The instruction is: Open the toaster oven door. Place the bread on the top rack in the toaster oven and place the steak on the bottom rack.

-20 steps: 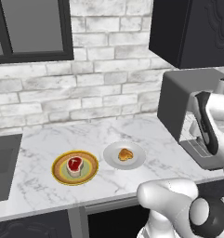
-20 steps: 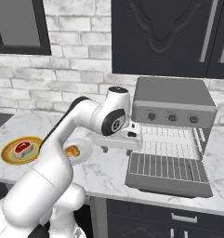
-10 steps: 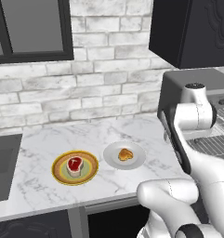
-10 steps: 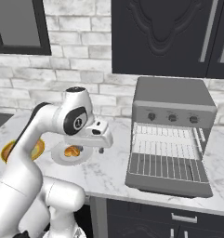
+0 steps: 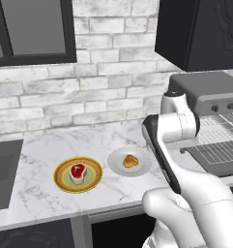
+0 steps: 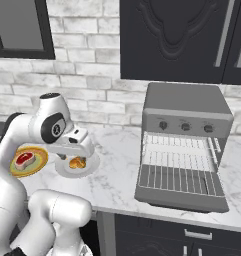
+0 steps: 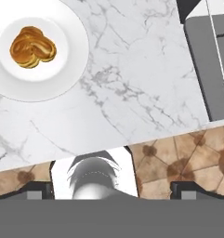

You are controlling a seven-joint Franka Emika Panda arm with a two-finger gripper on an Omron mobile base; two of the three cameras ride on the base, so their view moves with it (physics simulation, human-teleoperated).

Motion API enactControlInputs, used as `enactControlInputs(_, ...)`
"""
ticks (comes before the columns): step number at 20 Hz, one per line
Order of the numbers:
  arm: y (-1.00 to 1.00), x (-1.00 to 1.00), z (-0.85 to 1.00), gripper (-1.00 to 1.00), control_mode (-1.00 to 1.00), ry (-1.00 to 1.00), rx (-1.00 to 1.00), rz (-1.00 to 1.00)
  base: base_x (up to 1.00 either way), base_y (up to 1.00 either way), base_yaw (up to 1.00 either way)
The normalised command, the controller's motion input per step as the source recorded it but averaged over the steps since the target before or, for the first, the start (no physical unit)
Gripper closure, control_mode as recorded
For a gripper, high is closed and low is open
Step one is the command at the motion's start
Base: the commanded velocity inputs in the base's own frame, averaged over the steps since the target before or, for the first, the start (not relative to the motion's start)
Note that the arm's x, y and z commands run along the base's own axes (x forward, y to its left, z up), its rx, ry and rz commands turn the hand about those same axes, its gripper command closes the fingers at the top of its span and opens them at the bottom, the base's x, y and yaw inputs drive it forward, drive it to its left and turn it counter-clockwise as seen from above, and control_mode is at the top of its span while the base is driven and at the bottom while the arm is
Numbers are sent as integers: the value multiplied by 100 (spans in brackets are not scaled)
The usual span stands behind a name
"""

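Note:
The toaster oven [image 6: 185, 111] stands on the right of the counter, and the toaster oven door [image 6: 180, 186] lies folded down flat in front of it. Inside show the top rack [image 6: 178, 142] and the bottom rack [image 6: 176, 159]. The bread [image 7: 33, 46] lies on a white plate [image 7: 72, 69]; it also shows as the bread [image 5: 131, 161] and the bread [image 6: 78, 162]. To its left the steak [image 5: 78, 172] sits on a yellow plate [image 5: 61, 181]. My gripper [image 6: 81, 150] hovers high up, in front of the bread plate and to its right, pointing down. My gripper [image 7: 112, 191] is open and holds nothing.
A dark sink [image 5: 3, 174] is set into the counter at far left. Black wall cabinets [image 6: 182, 40] hang over the oven. The counter's front edge [image 7: 132, 142] runs just below the hand, with tiled floor beyond it. The open door's left edge [image 7: 199, 69] lies right of the plate.
The arm has swung left, away from the open oven, and the gripper now hangs nearer the bread plate. The jaws stayed open; bread, steak and door have not moved.

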Motion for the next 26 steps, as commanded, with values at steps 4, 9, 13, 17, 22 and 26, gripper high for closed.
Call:
enactControlInputs(4,66,5,0,-100,-100,0,0,0,0,0,0)
enactControlInputs(9,61,2,0,-100,-100,0,2,1,0,0,0)
enactControlInputs(13,57,1,0,-100,-100,0,5,4,0,0,0)
enactControlInputs(17,49,0,-2,-100,-100,0,7,8,0,0,0)
enactControlInputs(22,49,0,-10,-100,-100,0,6,14,0,0,0)
enactControlInputs(26,46,1,-12,-100,-100,-5,8,14,0,0,0)
